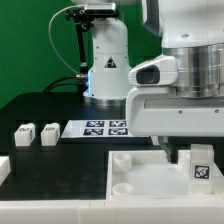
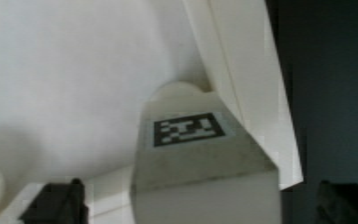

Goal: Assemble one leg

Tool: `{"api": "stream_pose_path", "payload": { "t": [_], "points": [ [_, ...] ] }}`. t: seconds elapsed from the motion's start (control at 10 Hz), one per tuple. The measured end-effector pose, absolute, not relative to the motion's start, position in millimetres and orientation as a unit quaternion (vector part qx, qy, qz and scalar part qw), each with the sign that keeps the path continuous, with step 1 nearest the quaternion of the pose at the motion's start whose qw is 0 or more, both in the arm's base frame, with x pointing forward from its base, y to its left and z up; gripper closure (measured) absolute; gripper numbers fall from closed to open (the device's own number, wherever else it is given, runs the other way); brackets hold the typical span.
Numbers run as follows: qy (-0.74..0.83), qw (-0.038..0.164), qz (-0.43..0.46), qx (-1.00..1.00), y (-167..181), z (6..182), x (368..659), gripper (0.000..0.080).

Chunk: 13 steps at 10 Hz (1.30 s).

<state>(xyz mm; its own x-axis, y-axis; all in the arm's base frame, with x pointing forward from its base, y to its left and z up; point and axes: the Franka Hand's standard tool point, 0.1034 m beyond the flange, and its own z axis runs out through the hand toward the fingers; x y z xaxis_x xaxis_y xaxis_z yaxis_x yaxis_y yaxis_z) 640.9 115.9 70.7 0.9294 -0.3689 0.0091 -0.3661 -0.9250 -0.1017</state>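
Observation:
A white leg (image 1: 201, 166) with a black-and-white tag stands upright at the near corner of the large white tray-like piece (image 1: 140, 188), towards the exterior view's right. My gripper (image 1: 188, 154) reaches down around it. In the wrist view the leg (image 2: 194, 135) sits between my two dark fingertips (image 2: 55, 205). Neither finger touches the leg. A strip of the white tray-like piece (image 2: 87, 80) shows between the leg and one finger, so the jaws stand open around it.
Two more small tagged legs (image 1: 24, 133) (image 1: 48, 131) stand on the black table at the exterior view's left. The marker board (image 1: 105, 127) lies behind the tray-like piece. Another white part (image 1: 3, 170) touches the left edge. The robot base (image 1: 107, 65) stands at the back.

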Motion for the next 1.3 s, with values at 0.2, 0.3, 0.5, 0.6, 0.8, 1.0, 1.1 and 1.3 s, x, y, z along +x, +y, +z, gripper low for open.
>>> {"api": "stream_pose_path", "payload": {
  "t": [0.2,0.3,0.5,0.6,0.8,1.0,1.1,1.3],
  "points": [
    [0.224,0.051,-0.012,-0.973,116.1,70.5,640.8,0.0350],
    [0.272,0.054,-0.008,-0.961,117.0,70.3,640.5,0.0506],
    [0.365,0.055,-0.002,-0.929,115.7,69.5,640.1,0.0505],
    [0.454,0.059,0.005,-0.889,114.5,69.6,640.4,0.0505],
    [0.604,0.070,0.022,-0.794,113.7,68.8,639.8,0.0505],
    [0.709,0.070,0.035,-0.700,114.9,68.6,639.2,0.0505],
    [0.754,0.070,0.042,-0.652,115.4,68.6,639.2,0.0505],
    [0.816,0.065,0.046,-0.573,114.2,69.0,639.6,0.0505]
  ]
}}
